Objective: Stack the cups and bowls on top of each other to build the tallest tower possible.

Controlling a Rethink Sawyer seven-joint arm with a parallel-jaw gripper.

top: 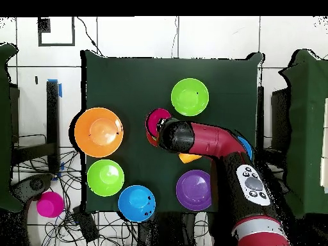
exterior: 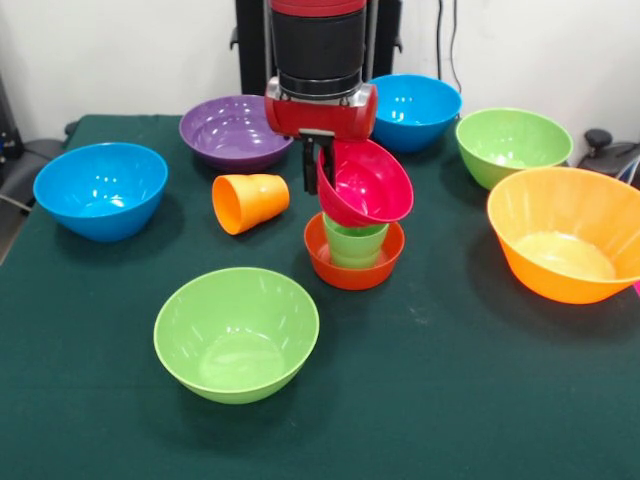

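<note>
Green cloth covers the counter [exterior: 450,400], with bowls scattered round a small stack at its middle. That stack so far is a red bowl [exterior: 353,268] with a green cup [exterior: 354,243] standing in it. Right above, the pincer [exterior: 318,170] is closed on the rim of a magenta bowl [exterior: 368,183], which hangs tilted and just over the cup, not yet set down. An orange cup [exterior: 248,202] lies on its side at nine o'clock of the stack. Still loose: the purple bowl [exterior: 233,130] at eleven, two blue ones [exterior: 100,188] [exterior: 415,108], two green bowls [exterior: 237,334] [exterior: 512,144] and the big orange bowl [exterior: 565,232] at three. I'd say the tower is barely begun.
</note>
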